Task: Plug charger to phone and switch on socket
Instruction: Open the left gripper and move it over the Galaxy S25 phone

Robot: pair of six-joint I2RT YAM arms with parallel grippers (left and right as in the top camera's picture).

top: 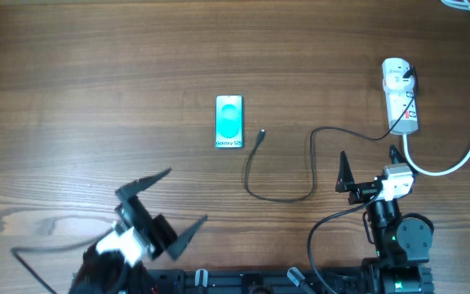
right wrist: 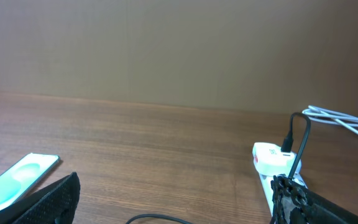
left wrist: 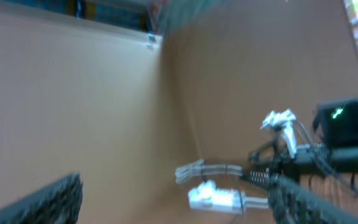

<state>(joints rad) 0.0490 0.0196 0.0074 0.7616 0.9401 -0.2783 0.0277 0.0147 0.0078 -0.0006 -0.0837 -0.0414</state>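
The left gripper point(top: 168, 208) hangs over the bench's point(top: 72, 82) near edge, left of middle, its jaws spread wide and holding nothing, probably waiting to steady the phone. The phone point(top: 229, 122) lies flat near the bench's middle with its cyan-and-white screen lit and facing up. The line of writing at its lower edge reads "Galaxy S25". Just right of it rests the charger's plug tip point(top: 261, 135), pointing toward the far edge. The charger point(top: 313, 163) loops toward the near edge and then runs to the socket. The right gripper point(top: 369, 167), also spread and empty, sits to the right of that loop, likely to pick up the cable. The socket point(top: 400, 98) lies toward the far right corner; its red-marked label is unreadable. A white cord point(top: 441, 173) trails off it.
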